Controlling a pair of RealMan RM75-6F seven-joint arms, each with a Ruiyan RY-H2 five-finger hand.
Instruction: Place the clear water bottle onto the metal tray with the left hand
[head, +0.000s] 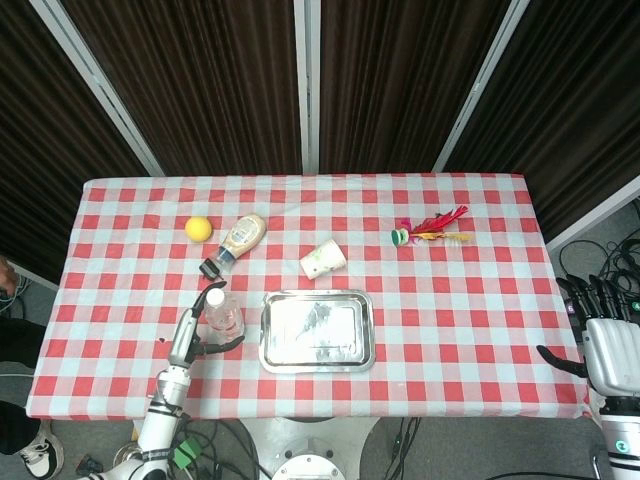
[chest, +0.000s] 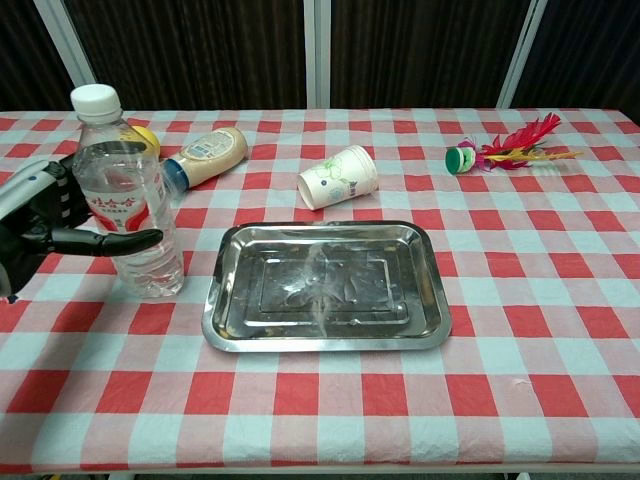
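Note:
The clear water bottle (head: 222, 315) (chest: 125, 190) with a white cap stands left of the metal tray (head: 316, 331) (chest: 325, 285), leaning slightly toward it. My left hand (head: 190, 340) (chest: 45, 225) holds the bottle at label height. The thumb crosses the front of the bottle and the fingers lie behind it on its left side. The tray has nothing in it. My right hand (head: 605, 345) hangs open off the table's right edge, seen only in the head view.
A yellow ball (head: 199, 228) (chest: 145, 140) and a lying sauce bottle (head: 236, 241) (chest: 205, 157) sit behind the water bottle. A tipped paper cup (head: 323, 259) (chest: 340, 176) lies just beyond the tray. A feather shuttlecock (head: 432, 230) (chest: 505, 148) rests at the back right.

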